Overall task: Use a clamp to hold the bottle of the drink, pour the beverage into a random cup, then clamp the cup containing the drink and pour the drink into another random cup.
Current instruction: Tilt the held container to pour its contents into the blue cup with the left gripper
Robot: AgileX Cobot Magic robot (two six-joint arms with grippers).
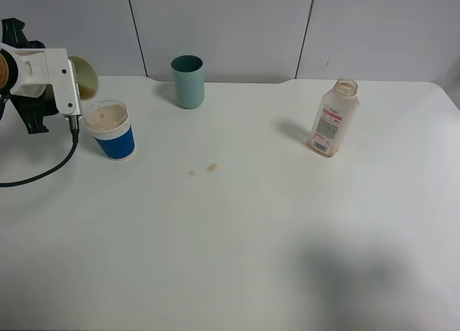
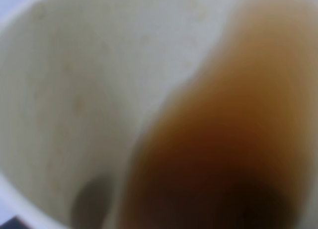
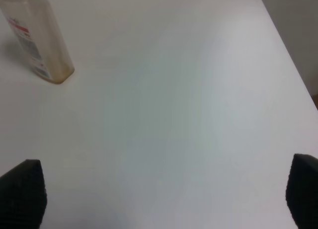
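- Cream cup [image 1: 86,77]: held tilted at the table's far left, its mouth just above the blue cup [image 1: 112,132]. Brown drink [image 2: 213,154] lay pooled along its lower inner wall. Risk, as judged: too quick a tilt would throw the stream past the receiving rim onto the table [image 1: 251,238].
- Left gripper [image 1: 72,87]: clenched on the cream cup. A slip on that smooth wall could drop it onto the blue cup.
- Blue cup: tapered, with a blue body and a white collar, and tan liquid inside. Probably light and easily toppled by a knock.
- Teal cup [image 1: 188,81]: matte, straight-sided, upright, well apart.
- Bottle [image 1: 330,119]: clear plastic, labelled, uncapped, nearly empty, upright at the right.
- Right gripper [image 3: 161,199]: jaws released, grasping nothing; black ribbed pads [image 3: 22,194].
- Brown drops [image 1: 211,166]: two, on the smooth white table.
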